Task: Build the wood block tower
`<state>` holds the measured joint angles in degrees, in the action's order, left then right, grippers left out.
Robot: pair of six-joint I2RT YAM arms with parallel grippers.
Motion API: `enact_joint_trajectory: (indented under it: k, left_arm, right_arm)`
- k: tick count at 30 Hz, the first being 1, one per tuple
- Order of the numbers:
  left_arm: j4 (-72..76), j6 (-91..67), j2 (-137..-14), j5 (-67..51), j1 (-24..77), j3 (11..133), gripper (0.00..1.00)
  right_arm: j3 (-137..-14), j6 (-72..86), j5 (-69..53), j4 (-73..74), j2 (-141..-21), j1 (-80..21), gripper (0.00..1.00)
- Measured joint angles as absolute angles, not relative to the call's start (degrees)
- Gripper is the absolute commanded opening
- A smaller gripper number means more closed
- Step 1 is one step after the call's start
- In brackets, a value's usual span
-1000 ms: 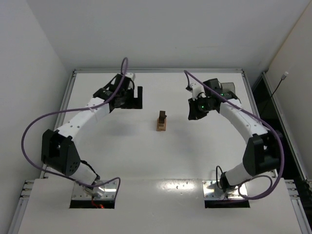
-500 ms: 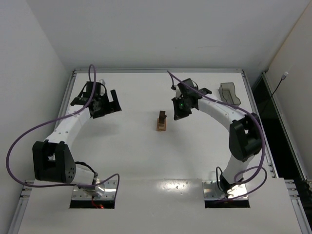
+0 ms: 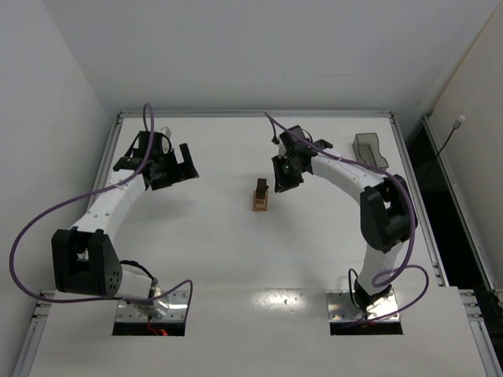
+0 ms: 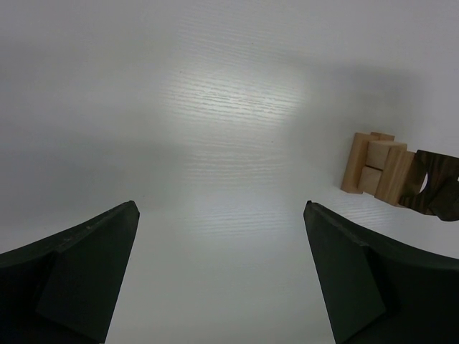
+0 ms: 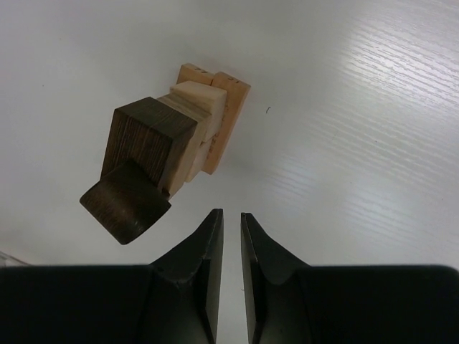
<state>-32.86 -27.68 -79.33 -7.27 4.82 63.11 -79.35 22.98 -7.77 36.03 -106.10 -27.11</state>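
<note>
The tower [image 3: 261, 196] is a narrow stack of tan wood blocks topped by dark brown ones, standing mid-table. It also shows in the right wrist view [image 5: 183, 136], with a dark brown cube [image 5: 147, 136] and a dark rounded piece [image 5: 125, 204] on top, and in the left wrist view [image 4: 380, 172] at the right edge. My right gripper [image 3: 281, 182] hovers just right of the tower; its jaws [image 5: 231, 213] stand almost together with nothing between them. My left gripper [image 3: 187, 159] is far to the left, open wide and empty [image 4: 221, 208].
A translucent grey plastic bin [image 3: 369, 148] sits at the back right of the white table. The table's raised rim [image 3: 255, 113] runs along the far edge, with walls close behind and on both sides.
My right arm swung left from near the bin to beside the tower. My left arm swung left, away from the middle. The tower has not moved.
</note>
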Motion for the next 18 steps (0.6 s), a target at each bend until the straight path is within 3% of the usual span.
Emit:
enact_joint_trajectory:
  k: [18]
  left_arm:
    - [-32.18,-28.23,-79.33,-8.91,4.82,63.11,1.00]
  right_arm:
    - [-81.78,23.11,-8.99,36.01,-106.10,-29.43,0.21]
